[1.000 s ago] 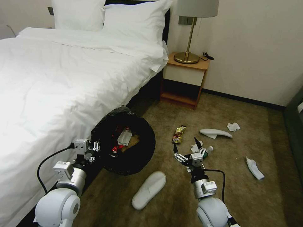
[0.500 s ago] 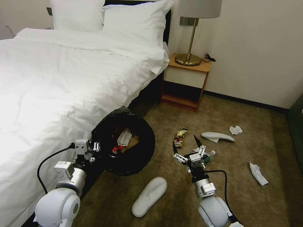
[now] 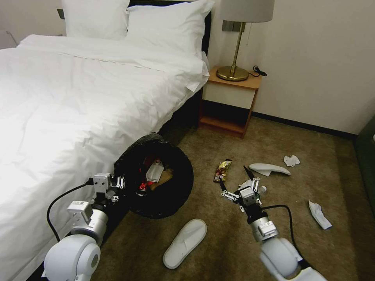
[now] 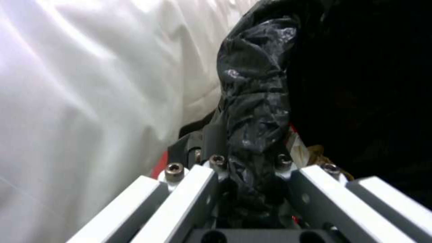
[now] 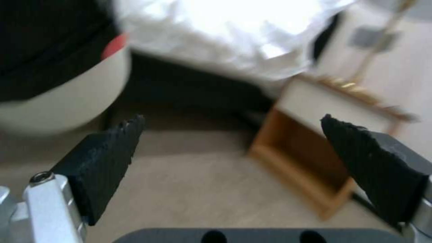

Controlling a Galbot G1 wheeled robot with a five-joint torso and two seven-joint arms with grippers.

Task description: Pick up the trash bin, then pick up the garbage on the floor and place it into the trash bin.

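Note:
The trash bin (image 3: 172,195), lined with a black bag, is lifted beside the bed and tilted toward me, with red, white and brown litter inside. My left gripper (image 3: 118,182) is shut on its rim; the left wrist view shows the crinkly bag rim (image 4: 254,111) pinched in the left gripper (image 4: 249,163). My right gripper (image 3: 233,176) hangs open and holds nothing, high above the carpet by the gold snack wrapper (image 3: 222,170), a crumpled tissue (image 3: 245,183) and a small bottle (image 3: 261,190). One white slipper (image 3: 184,242) lies near me, another slipper (image 3: 269,169) farther off.
More tissues (image 3: 291,160) (image 3: 320,214) lie on the carpet to the right. The bed (image 3: 78,97) fills the left side. A nightstand (image 3: 228,99) with a brass lamp (image 3: 233,72) stands against the far wall. In the right wrist view, the open right gripper (image 5: 232,145) faces the nightstand (image 5: 315,135).
My right arm has swung a little rightward and the open gripper has edged toward the tissue and bottle. The bin stays held in place. The camera shifted slightly at first.

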